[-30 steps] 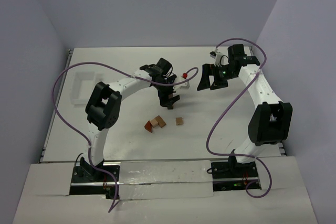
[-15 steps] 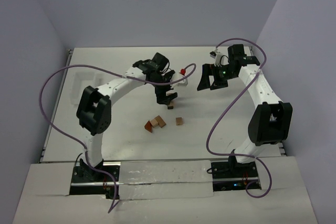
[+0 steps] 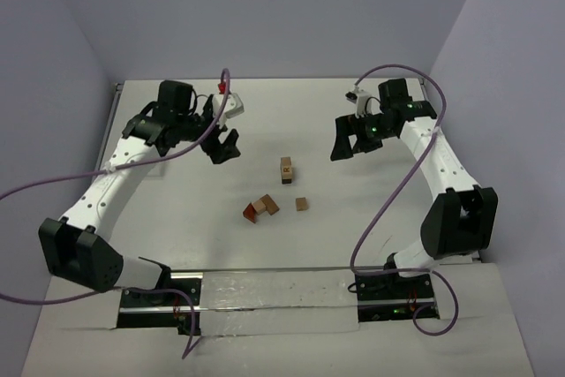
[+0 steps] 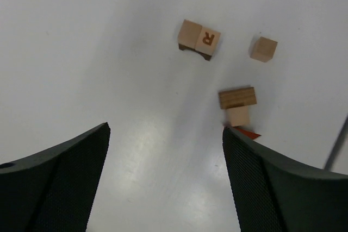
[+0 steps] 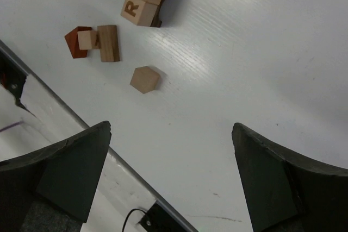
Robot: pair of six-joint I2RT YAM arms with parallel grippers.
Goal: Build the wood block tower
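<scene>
The white counter (image 3: 371,218) fills the middle of the top view. In the right wrist view its surface shows a fine, wood-like grain. Plain, pale lavender walls (image 3: 282,6) close it in at the top, left and right of the frame. In the right wrist view a dark edge rail (image 5: 54,97) runs diagonally across the lower left. Along the bottom of the top view lies a white board (image 3: 494,333), with a glossy, wrinkled clear strip (image 3: 274,293) across its middle.

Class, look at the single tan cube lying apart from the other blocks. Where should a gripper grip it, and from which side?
Probably best from straight above, jaws closing on two opposite side faces of the lone cube. It sits flat on the table, faces parallel, and a gap separates it from the block cluster.
</scene>
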